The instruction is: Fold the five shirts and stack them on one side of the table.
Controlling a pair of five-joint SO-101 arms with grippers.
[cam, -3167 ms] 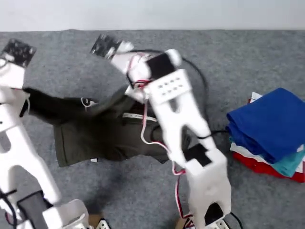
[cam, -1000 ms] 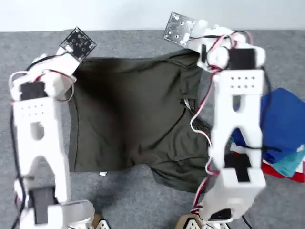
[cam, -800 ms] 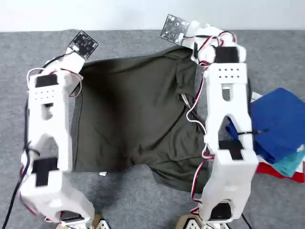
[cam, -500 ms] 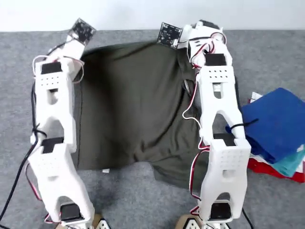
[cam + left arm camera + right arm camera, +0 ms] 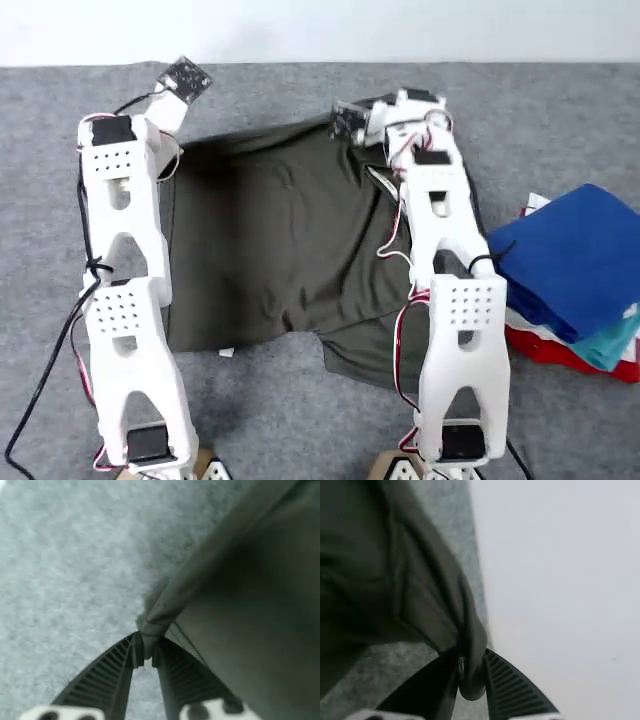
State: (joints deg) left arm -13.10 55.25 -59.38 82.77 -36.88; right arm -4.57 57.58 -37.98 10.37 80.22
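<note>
The olive shirt lies spread on the grey table, with its far edge pinched at both corners. Your left gripper is clamped on one corner and your right gripper on the other. You appear to be flattening it before folding. Next, lay that edge down square, clear of the folded stack beside your right arm.

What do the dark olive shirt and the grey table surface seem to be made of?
The olive shirt looks like soft, matte knit fabric, probably cotton: it lies in loose wrinkles and has a stitched hem. The table surface looks like grey felt or short-pile carpet, matte, with a fuzzy, mottled texture.
</note>
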